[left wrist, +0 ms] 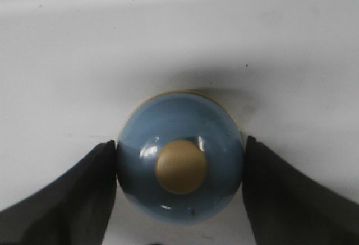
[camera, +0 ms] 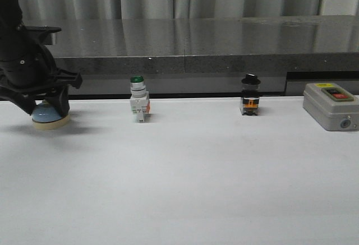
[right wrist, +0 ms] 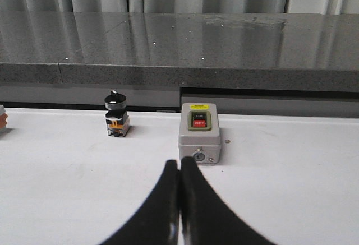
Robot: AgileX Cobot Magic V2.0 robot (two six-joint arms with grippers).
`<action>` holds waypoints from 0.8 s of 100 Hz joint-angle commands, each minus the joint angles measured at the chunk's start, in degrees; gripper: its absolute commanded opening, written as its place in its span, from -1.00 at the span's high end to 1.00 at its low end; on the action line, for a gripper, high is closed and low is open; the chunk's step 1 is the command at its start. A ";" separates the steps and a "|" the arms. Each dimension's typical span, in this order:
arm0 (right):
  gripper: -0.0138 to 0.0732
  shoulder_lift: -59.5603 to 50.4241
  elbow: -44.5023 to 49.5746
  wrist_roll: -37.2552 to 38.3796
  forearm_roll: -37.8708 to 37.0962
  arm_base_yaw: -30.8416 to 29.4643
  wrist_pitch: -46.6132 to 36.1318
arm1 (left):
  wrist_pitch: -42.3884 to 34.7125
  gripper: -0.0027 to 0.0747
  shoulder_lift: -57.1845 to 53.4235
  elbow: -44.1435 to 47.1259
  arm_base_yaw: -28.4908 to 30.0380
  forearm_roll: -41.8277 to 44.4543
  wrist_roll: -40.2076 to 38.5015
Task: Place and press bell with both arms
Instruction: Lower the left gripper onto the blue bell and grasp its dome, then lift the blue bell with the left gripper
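left pincer (left wrist: 180, 166) clamped on bell (left wrist: 180, 158) at dome sides, base on desk (camera: 196, 172) | right pincer (right wrist: 179, 200) closed, empty | lift level, keep button clear, set down toward 3 o'clock

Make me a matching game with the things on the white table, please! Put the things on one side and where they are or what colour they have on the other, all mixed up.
Things:
1. bell
2. green-capped switch
3. black-knob switch
4. grey box

Clues:
A. farthest right on the table, with a red button
B. blue dome between the left gripper jaws
C. white body, right of the bell
D. orange band, between the green-capped switch and the grey box

Pairs: 1-B, 2-C, 3-D, 4-A
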 commanded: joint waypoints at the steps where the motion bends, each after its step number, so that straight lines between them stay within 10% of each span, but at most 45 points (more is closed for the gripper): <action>1: 0.82 -0.90 -0.75 -0.05 -0.24 -0.26 -4.76 | -2.38 0.33 -3.06 -1.67 -0.33 -0.08 -0.04; 80: 0.82 -0.90 -0.75 -0.05 -0.24 -0.26 -4.76 | 13.28 0.45 -23.48 -3.96 -5.32 -3.28 7.32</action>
